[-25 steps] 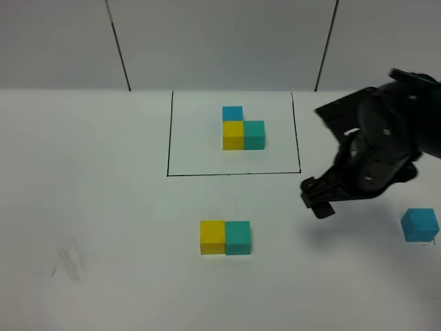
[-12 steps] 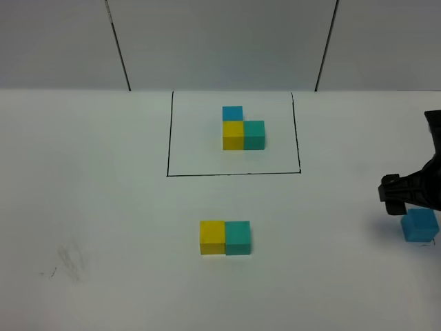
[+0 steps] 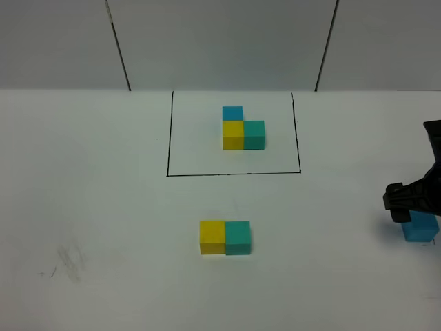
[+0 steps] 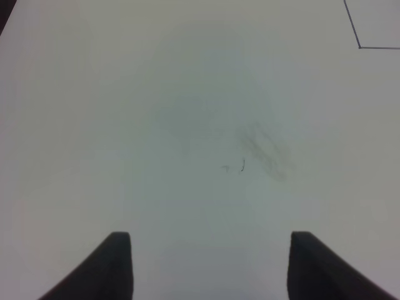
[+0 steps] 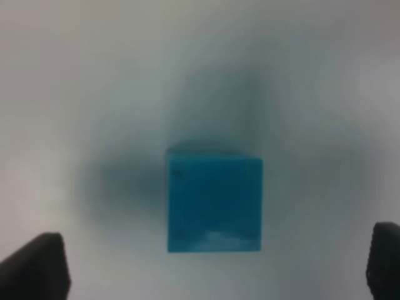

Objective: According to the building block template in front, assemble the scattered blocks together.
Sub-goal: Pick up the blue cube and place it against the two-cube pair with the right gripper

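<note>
— Spread wide, the right gripper (image 5: 211,265) hangs straight over the blue cube (image 5: 214,200), one finger to either side and neither touching it. Why so wide?
— To leave room, I'd say: the cube sits square between the fingers, so a descent should bring them past two opposite faces without nudging it.
— Where is that cube in the wider scene?
— Far out on the right of the table (image 3: 103,207), well apart from the other two loose ones. The yellow cube (image 3: 212,236) and the teal-green cube (image 3: 238,237) touch side by side near the middle, yellow on the left, matching the front row of the building block template (image 3: 242,129) inside its black frame (image 3: 234,174).
— So blue is the last piece?
— It looks so. In the template blue sits behind yellow, touching it, so this one likely belongs against the far face of the loose yellow.
— Any risk?
— The wrist view is blurred, so I can't judge the fingers' height. A skewed close could twist the cube, and setting it down could shove the pair apart.
— And the left gripper (image 4: 211,253)?
— Fingers parted over bare table, nothing between them, faint smudges (image 4: 262,150) ahead; presumably parked clear of the work
</note>
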Robot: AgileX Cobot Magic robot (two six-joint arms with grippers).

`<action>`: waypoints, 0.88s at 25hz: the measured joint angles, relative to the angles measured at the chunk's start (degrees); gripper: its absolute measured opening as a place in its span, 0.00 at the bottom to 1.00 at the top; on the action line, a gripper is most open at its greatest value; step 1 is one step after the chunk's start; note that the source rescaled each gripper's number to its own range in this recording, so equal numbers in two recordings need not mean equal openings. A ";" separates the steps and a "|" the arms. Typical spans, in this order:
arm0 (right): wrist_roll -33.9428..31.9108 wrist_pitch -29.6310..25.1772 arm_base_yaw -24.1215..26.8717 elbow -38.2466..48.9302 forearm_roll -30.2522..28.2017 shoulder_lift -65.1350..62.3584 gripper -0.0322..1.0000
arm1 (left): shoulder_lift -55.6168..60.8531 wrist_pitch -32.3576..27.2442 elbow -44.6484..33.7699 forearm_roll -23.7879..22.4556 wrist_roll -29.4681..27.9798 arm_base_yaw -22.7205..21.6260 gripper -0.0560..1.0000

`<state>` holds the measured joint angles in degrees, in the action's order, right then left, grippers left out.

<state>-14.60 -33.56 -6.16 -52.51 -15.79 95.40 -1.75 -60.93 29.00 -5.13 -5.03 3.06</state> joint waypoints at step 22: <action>1.69 5.38 1.71 0.00 -1.01 8.78 0.83 | 0.00 0.06 0.00 0.00 0.00 0.00 0.24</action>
<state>-12.91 -28.18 -4.45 -52.51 -16.81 104.18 -1.75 -60.87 29.00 -5.13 -5.03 3.06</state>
